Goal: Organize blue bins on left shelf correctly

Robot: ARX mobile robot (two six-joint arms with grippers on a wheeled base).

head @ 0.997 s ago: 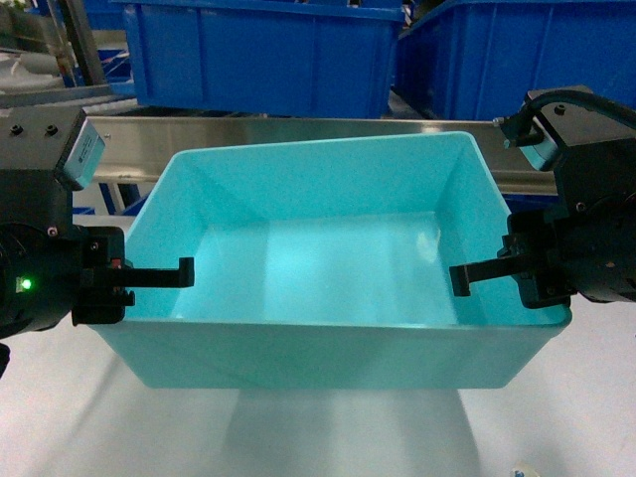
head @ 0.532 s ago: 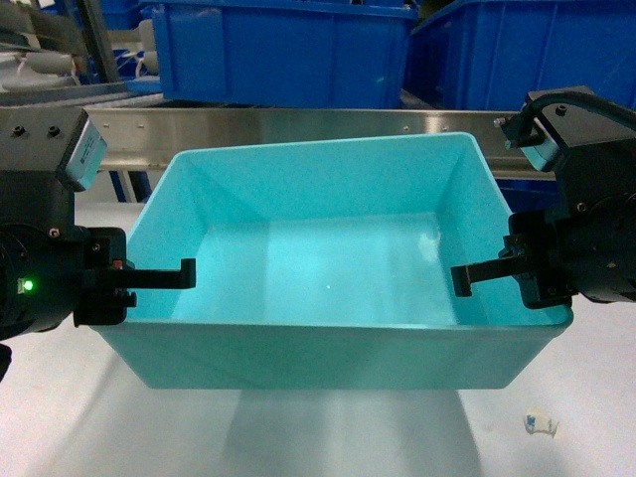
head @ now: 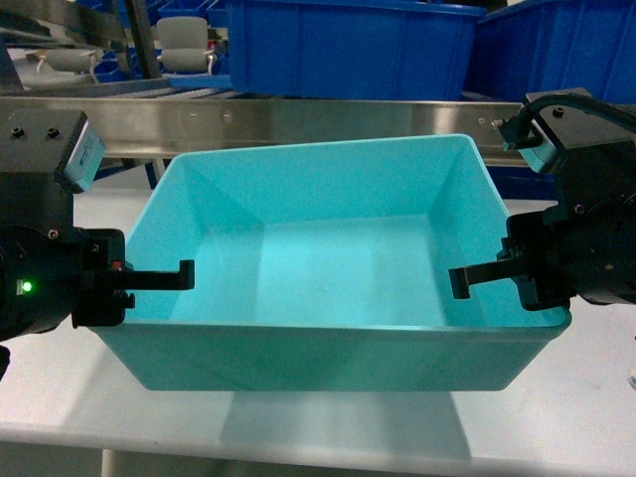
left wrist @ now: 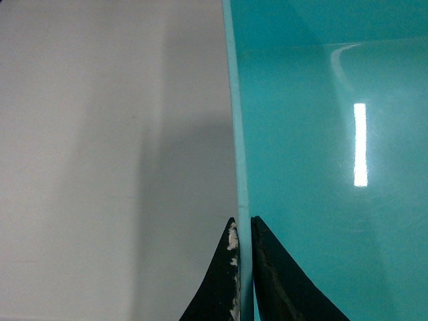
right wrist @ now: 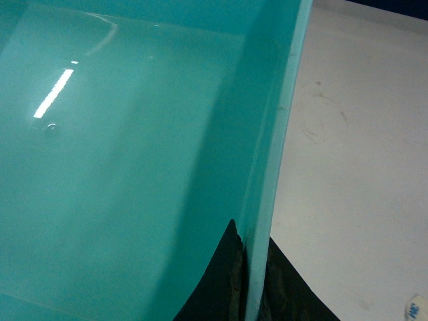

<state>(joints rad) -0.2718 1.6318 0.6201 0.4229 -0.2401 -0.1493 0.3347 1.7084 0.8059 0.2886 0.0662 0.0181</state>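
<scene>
The light turquoise blue bin [head: 328, 248] hangs level between my two grippers, just above the white table. My left gripper [head: 169, 276] is shut on the bin's left wall, one finger inside and one outside. The left wrist view shows the thin rim [left wrist: 239, 134] pinched between the black fingertips of that gripper [left wrist: 242, 224]. On the opposite wall my right gripper [head: 472, 278] is shut the same way, and the right wrist view shows this gripper [right wrist: 253, 235] clamping the rim [right wrist: 281, 120]. The bin is empty inside. The stainless rail of the left shelf [head: 298, 119] runs across right behind the bin.
Two large dark-blue crates [head: 348, 45] [head: 556, 50] sit on the steel rail behind. Slanted bars and rollers [head: 60, 35] show at the top left. The white table [head: 586, 407] ends at a front edge low in the head view. A small white scrap [right wrist: 416, 309] lies to the right.
The rail and dark crates have slid upward and away in the head view, and the table's front edge has come into sight. The bin stays held the same way between both grippers.
</scene>
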